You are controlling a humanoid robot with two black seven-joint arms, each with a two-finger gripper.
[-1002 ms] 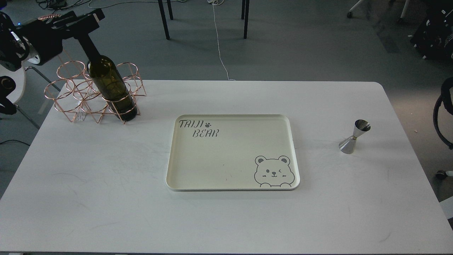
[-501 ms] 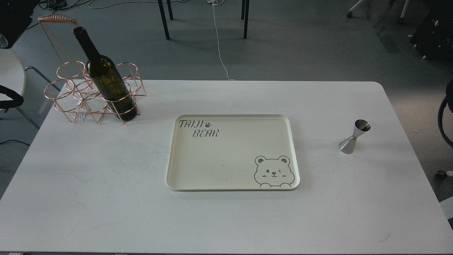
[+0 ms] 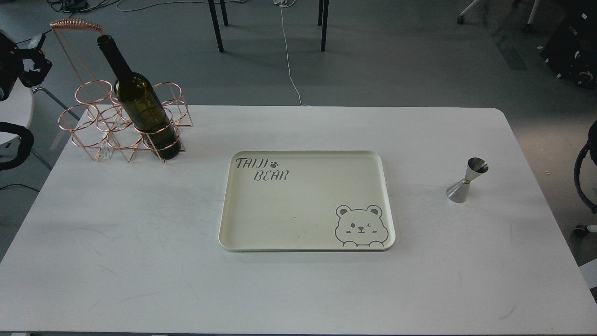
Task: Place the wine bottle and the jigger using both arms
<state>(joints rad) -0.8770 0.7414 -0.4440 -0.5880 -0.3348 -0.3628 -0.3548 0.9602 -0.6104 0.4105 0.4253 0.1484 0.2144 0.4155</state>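
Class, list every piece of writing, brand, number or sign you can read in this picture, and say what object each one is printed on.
"TAIJI BEAR", in two lines with a small paw print after "TAIJI": printed in the far left corner of the cream tray.
A winking bear face (a drawing, no words): near right corner of the same tray.
The wine bottle: no label visible.
The jigger: any markings are too small to read.

Even, soft overhead light (faint shadows), sharp focus
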